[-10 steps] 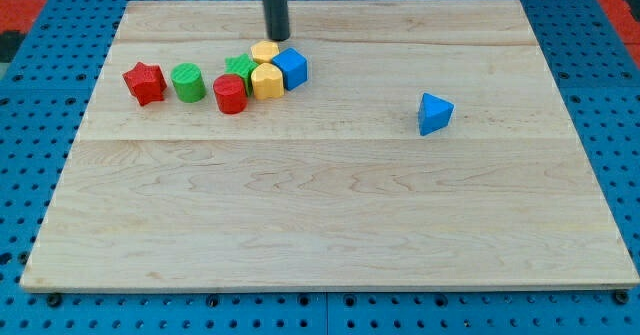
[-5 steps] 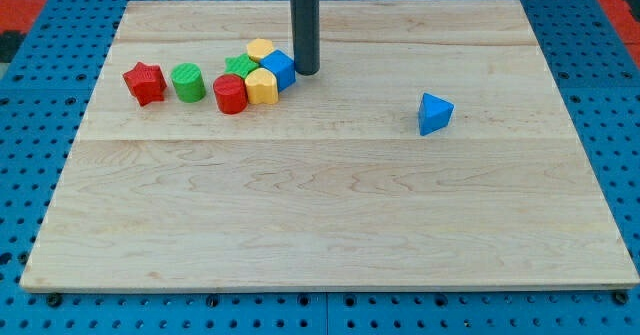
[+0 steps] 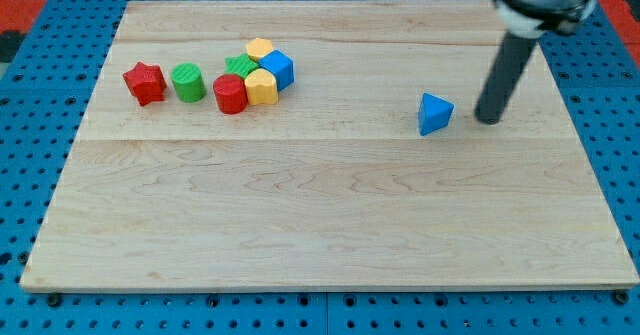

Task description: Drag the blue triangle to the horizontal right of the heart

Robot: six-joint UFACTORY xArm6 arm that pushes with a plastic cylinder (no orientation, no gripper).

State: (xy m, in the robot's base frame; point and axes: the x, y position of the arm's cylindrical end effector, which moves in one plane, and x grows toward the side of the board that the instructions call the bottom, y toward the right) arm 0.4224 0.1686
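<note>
Sitting on the view's right half of the wooden board [image 3: 330, 225] is the blue triangle [image 3: 434, 113], alone and well apart from every other block. Standing just beside it on the view's right is the dark rod [image 3: 503, 75], leaning slightly, with my tip [image 3: 487, 121] resting at table height near the triangle's right edge, a thin strip of bare wood showing between them. The arm is carrying no pincer at all, only this rod, so nothing is being gripped or let go. Gathering toward the view's upper left is the remaining stock. The red star [image 3: 145, 82] is lying farthest left, with the green cylinder [image 3: 187, 81] just beside it on the right. The red cylinder [image 3: 229, 93] is lying next, touching the yellow heart [image 3: 262, 87] on its right. The blue cube [image 3: 277, 69] is pressing against the heart's upper right. A second yellow block [image 3: 260, 49], its shape unclear, is sitting behind the cluster toward the view's top, and a green star [image 3: 240, 67], mostly in view, is tucked between it and the red cylinder. The board is resting on a blue perforated surface [image 3: 30, 175].
</note>
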